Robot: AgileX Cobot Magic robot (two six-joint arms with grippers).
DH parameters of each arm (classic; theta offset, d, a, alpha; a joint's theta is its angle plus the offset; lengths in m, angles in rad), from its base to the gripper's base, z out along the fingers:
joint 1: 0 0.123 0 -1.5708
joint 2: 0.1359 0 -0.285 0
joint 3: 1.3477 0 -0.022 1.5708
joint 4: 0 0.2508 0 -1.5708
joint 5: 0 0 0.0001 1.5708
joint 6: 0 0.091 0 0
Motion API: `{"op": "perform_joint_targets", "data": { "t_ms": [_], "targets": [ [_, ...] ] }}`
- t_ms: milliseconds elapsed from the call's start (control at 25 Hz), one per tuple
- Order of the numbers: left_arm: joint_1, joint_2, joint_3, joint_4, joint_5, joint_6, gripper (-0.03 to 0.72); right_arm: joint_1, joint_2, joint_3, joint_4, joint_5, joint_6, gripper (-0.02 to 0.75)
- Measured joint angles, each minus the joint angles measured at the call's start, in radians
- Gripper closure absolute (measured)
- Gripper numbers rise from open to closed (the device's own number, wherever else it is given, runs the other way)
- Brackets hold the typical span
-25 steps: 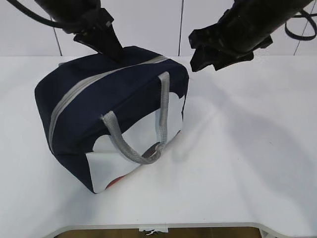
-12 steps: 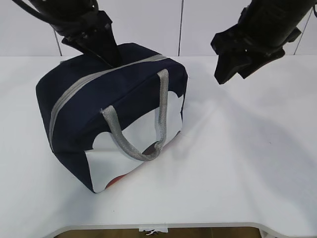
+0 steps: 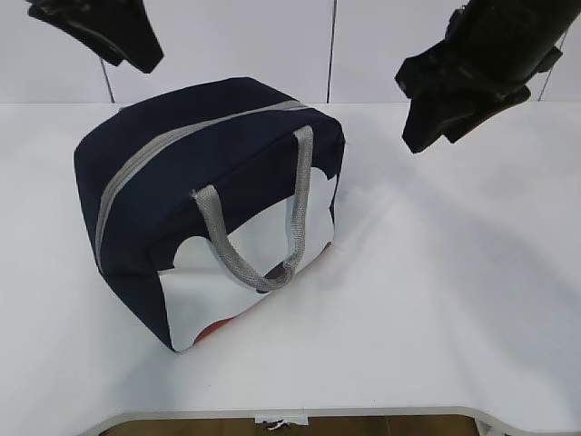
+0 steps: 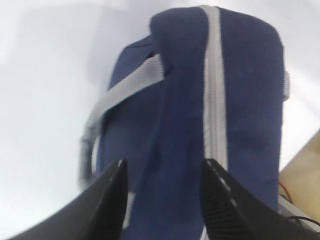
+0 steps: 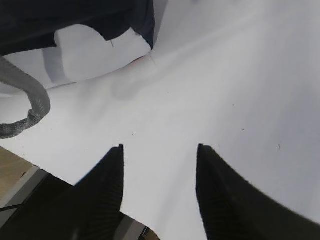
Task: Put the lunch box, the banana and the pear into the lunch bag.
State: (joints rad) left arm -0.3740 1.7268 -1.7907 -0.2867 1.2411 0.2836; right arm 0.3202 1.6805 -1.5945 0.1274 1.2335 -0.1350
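Observation:
The navy-blue lunch bag [image 3: 204,173] stands on the white table, its grey zipper [image 3: 163,145] shut along the top and a grey handle [image 3: 263,227] hanging over the white side panel. It fills the left wrist view [image 4: 200,100] and its corner shows in the right wrist view [image 5: 75,20]. My left gripper [image 3: 136,54] is open and empty, raised above the bag's far left end; in its wrist view [image 4: 162,167] it hovers over the bag top. My right gripper [image 3: 427,127] is open and empty above bare table right of the bag, also in its wrist view [image 5: 159,150]. The lunch box, banana and pear are out of view.
The white table [image 3: 436,272] stretches to the right and in front of the bag, with its front edge [image 3: 300,413] near the bottom. A white wall stands behind.
My left gripper has lifted up and to the left, away from the bag's top. My right gripper has drawn back to the right. The bag has settled slightly.

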Motion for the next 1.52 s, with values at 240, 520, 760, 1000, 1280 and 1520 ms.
{"op": "perform_joint_targets", "data": {
  "t_ms": [240,520,760,1000,1280,1520],
  "targets": [
    [0.000,-0.152,0.135,0.109,0.002,-0.062,0.327,0.000,-0.094,0.067,0.002,0.000,0.000,0.367],
    [0.000,-0.365,0.278,0.121,0.007,-0.066,0.327,0.000,-0.299,0.224,0.002,0.004,0.017,0.368],
    [0.000,-0.583,0.378,0.122,0.012,-0.068,0.327,0.000,-0.503,0.321,0.011,0.016,0.029,0.368],
    [0.000,-0.830,0.514,0.122,0.021,-0.068,0.327,0.000,-0.715,0.397,0.028,0.022,0.033,0.368],
    [0.000,-1.106,0.675,0.122,0.027,-0.068,0.327,0.000,-0.955,0.490,0.038,0.027,0.033,0.368],
    [0.000,-1.204,0.736,0.122,0.028,-0.068,0.327,0.000,-1.141,0.605,0.038,0.032,0.033,0.368]
  ]
}}
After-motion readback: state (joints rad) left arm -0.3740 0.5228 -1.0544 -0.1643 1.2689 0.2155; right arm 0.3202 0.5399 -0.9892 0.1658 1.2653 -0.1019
